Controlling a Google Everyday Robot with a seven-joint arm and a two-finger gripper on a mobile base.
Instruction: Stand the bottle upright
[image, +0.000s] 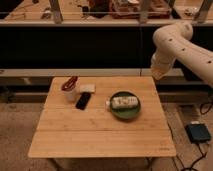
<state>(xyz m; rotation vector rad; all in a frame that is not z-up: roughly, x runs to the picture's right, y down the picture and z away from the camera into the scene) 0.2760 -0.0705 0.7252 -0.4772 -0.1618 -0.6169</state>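
The bottle (124, 102) is small and pale, with a white cap pointing left and a cream label. It lies on its side on the green plate (125, 116), right of the middle of the wooden table (100, 132). My white arm (175, 37) arches in from the upper right. Its lower end, where the gripper (159, 73) sits, hangs above the table's far right corner. It is up and to the right of the bottle and clear of it. Nothing shows in the gripper.
A white cup with red items (69, 91) stands at the table's far left. A small white block (87, 88) and a flat black object (83, 100) lie beside it. A dark rail and shelves run behind the table. A grey box with a cable (198, 132) lies on the floor at right.
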